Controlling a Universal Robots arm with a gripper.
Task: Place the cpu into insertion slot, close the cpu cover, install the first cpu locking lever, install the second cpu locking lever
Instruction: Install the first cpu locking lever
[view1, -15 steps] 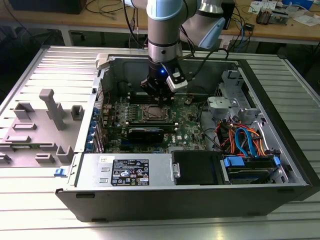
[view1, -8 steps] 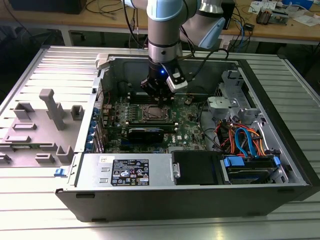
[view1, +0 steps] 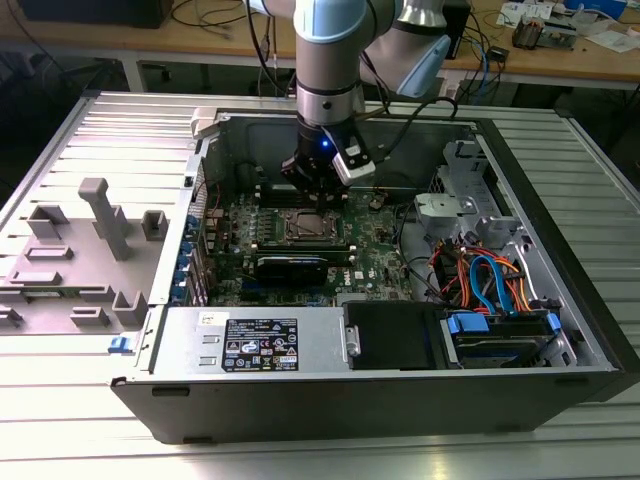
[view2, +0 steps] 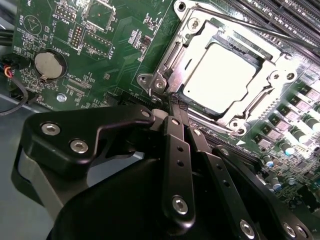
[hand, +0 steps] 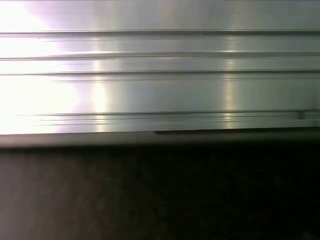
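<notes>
Second wrist view shows the claw (view2: 173, 104) with its fingers pinched together, gripping nothing visible, tips at a corner of the cpu cover (view2: 197, 32), which lies flat around the cpu (view2: 220, 75) seated in the insertion slot (view2: 252, 61).

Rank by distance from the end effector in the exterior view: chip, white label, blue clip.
1. Chip: right by the end effector, mid-view.
2. White label: on the silver box, toward the front of the view.
3. Blue clip: farther out, at the exterior view's left.
</notes>
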